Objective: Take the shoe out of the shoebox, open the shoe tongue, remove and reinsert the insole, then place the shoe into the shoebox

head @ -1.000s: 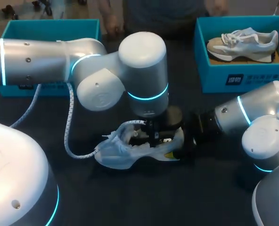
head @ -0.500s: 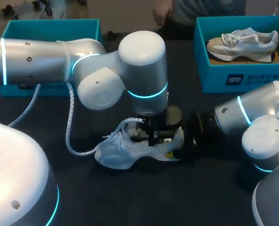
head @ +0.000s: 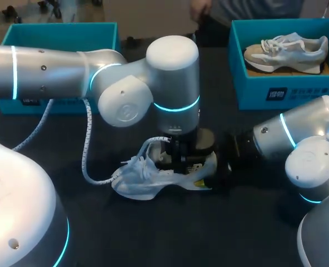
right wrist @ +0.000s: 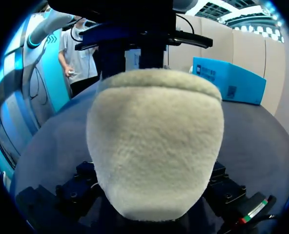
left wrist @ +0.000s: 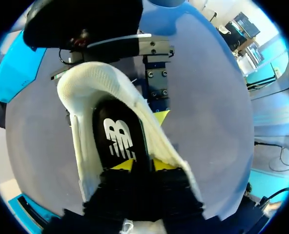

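A white shoe [head: 153, 177] lies on the dark table [head: 164, 233] in the middle, its laces loose at the toe end. My left gripper [head: 179, 161] points straight down into its opening. In the left wrist view its yellow tips stand slightly apart, open [left wrist: 142, 165], just over the black insole [left wrist: 117, 139] that lies inside the shoe [left wrist: 86, 146]. My right gripper [head: 215, 168] comes in from the right and is shut on the shoe's heel. The fuzzy heel [right wrist: 154, 141] fills the right wrist view between the black fingers [right wrist: 78, 187]. One yellow fingertip [left wrist: 160, 116] presses its side.
A teal shoebox [head: 275, 92] at the back right holds a second grey-white shoe [head: 287, 49]. Another teal shoebox [head: 59, 33] stands at the back left, partly behind my left arm. A white coiled cable [head: 86, 150] hangs from that arm to the shoe's toe.
My left gripper's fingers have parted a little inside the shoe. The left arm has shifted slightly to the right, and the spread tongue and laces have settled closer to the shoe. The right arm stayed still.
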Robot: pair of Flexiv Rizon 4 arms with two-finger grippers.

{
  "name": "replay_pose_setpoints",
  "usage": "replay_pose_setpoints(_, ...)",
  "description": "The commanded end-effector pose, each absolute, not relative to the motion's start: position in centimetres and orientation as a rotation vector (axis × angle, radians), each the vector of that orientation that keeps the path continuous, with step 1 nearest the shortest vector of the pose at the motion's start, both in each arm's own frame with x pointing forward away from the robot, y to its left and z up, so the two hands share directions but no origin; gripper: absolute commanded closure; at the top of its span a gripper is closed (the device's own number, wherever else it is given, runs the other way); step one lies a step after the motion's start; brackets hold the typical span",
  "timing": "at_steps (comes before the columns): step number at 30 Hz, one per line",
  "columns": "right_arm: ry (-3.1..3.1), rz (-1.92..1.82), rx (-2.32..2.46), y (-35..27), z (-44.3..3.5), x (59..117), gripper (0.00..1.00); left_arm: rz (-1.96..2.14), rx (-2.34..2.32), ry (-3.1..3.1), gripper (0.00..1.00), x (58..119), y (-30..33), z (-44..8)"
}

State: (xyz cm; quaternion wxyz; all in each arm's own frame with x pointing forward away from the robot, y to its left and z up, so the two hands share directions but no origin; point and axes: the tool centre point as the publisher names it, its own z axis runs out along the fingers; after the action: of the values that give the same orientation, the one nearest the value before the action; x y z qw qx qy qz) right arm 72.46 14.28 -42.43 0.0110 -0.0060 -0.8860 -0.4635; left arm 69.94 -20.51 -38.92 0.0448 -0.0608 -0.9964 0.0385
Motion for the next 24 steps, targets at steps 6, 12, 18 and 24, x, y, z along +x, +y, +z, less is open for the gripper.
replay_pose_setpoints(6,-2.767,-1.44,-0.021,14.4,-42.5,72.7,1.0,0.066,-0.218,-3.089,0.14,70.3,-20.5,-40.5)
replay_pose_setpoints(12,-2.767,-1.44,-0.021,14.4,-42.5,72.7,1.0,0.031,-0.249,-3.19,0.02,70.9,-20.3,-41.9)
replay_pose_setpoints(18,-2.767,-1.44,-0.021,14.4,-42.5,72.7,1.0,0.048,-0.234,-3.196,0.23,71.6,-20.2,-42.9)
replay_pose_setpoints(24,-2.767,-1.44,-0.021,14.4,-42.5,72.7,1.0,0.057,-0.208,-3.199,0.89,72.1,-20.0,-43.2)
